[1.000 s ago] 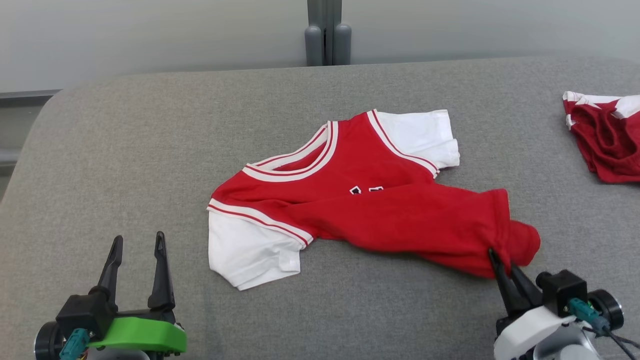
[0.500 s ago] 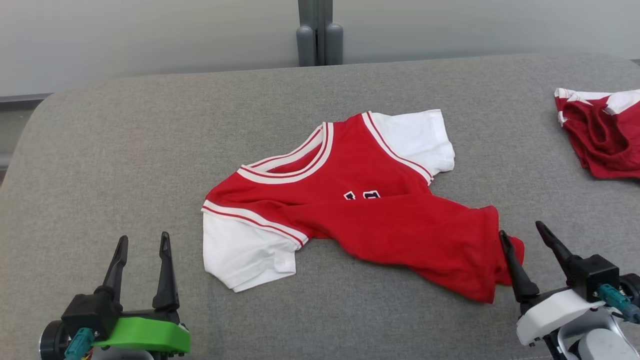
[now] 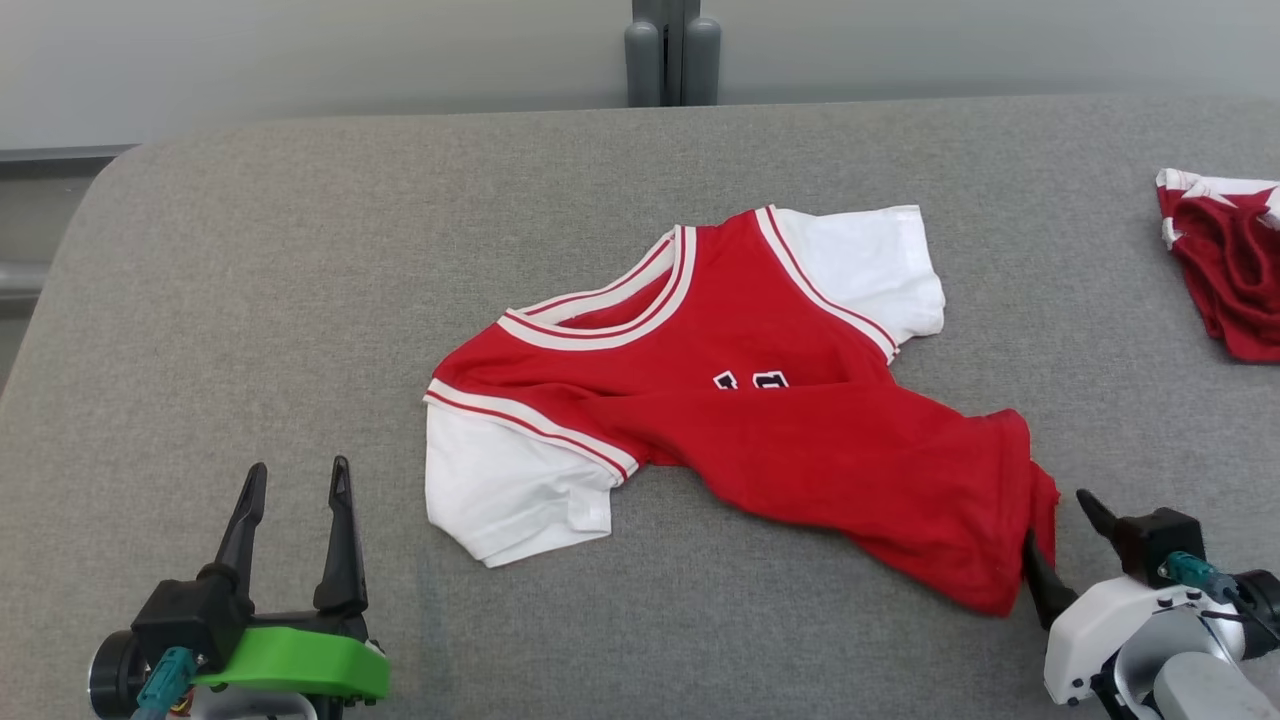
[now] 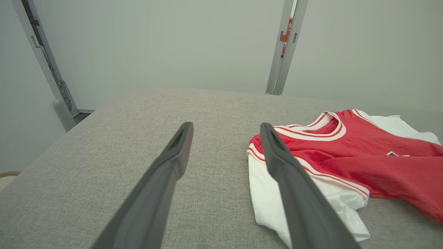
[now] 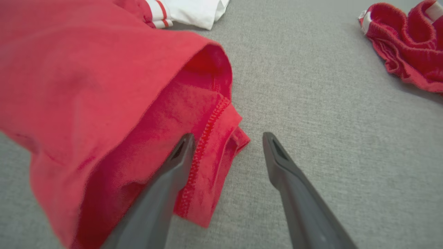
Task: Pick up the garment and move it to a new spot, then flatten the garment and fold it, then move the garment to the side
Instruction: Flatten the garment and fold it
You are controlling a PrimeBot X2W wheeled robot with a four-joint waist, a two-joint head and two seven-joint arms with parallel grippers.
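The shirt lies rumpled on the worktop, left gripper and right gripper both spread wide and empty, so flattening looks next, needing holds on its hem.

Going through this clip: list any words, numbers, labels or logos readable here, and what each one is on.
Black-and-white print on the jersey chest: only the tops show above a fold, unreadable.
Orange part on the grey post: too small to tell any marking.
Second red garment: no text seen.
Nothing can be read outright.
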